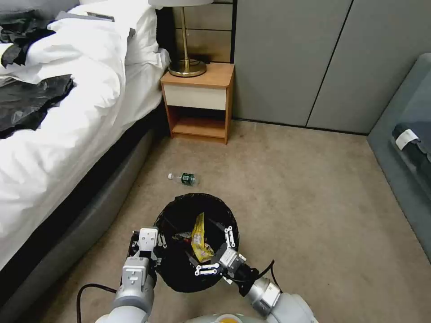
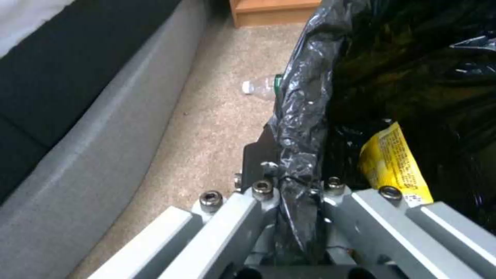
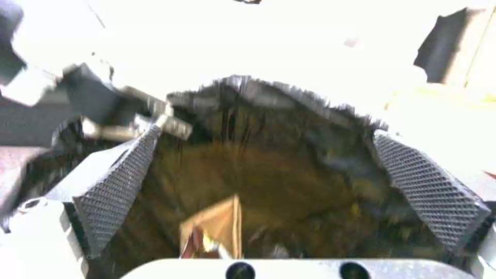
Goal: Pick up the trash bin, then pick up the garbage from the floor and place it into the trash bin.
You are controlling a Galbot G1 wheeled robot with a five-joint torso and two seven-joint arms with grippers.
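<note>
Beige bedroom carpet (image 1: 292, 188): left gripper (image 2: 297, 186) pinches the trash bin (image 1: 179, 278) at its liner rim; right gripper (image 1: 215, 253) hangs spread over it, yellow wrapper (image 1: 199, 237) inside. Thin liner might slip, tipping the bin; bottle (image 1: 185, 178) lies beyond.

Glossy black bag liner (image 1: 179, 211), yellow wrapper (image 1: 199, 237) with fine dark print, clear bottle (image 1: 184, 178) showing a green label and white cap, beige carpet (image 1: 292, 202), white bedding (image 1: 67, 112), orange-brown nightstand (image 1: 200, 101), brass lamp (image 1: 185, 45), grey cross-hatched finger pads (image 3: 429, 190)
</note>
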